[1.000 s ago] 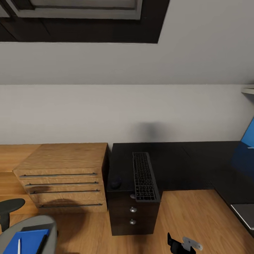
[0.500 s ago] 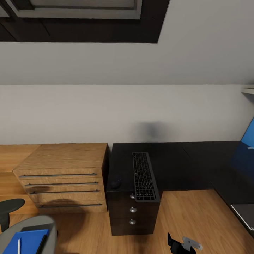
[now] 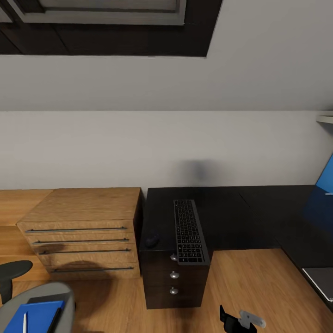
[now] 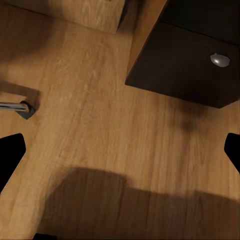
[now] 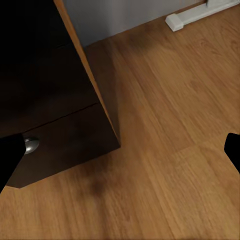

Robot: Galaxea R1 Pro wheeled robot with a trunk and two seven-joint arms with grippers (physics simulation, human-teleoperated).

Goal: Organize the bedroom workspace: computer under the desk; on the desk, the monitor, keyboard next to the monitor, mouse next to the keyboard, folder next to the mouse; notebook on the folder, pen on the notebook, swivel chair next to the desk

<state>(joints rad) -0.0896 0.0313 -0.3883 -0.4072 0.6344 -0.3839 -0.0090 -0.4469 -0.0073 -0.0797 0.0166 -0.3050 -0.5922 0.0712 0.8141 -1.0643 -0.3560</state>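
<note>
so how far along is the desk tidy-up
Partly done: the keyboard lies on the desk with the mouse beside it. Nothing is in hand; both end effectors hang open over the floor. Left to do: the folder with the pen is on the chair.

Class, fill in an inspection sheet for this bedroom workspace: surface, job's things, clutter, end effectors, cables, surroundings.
Surface: black desk, mostly bare.
Job's things: keyboard overhangs the desk's front edge; mouse beside it; blue folder with pen on the swivel chair.
Clutter: nothing seen.
End effectors: left end effector and right end effector open, over wooden floor.
Cables: nothing seen.
Surroundings: wooden cabinet, grey wall.
</note>
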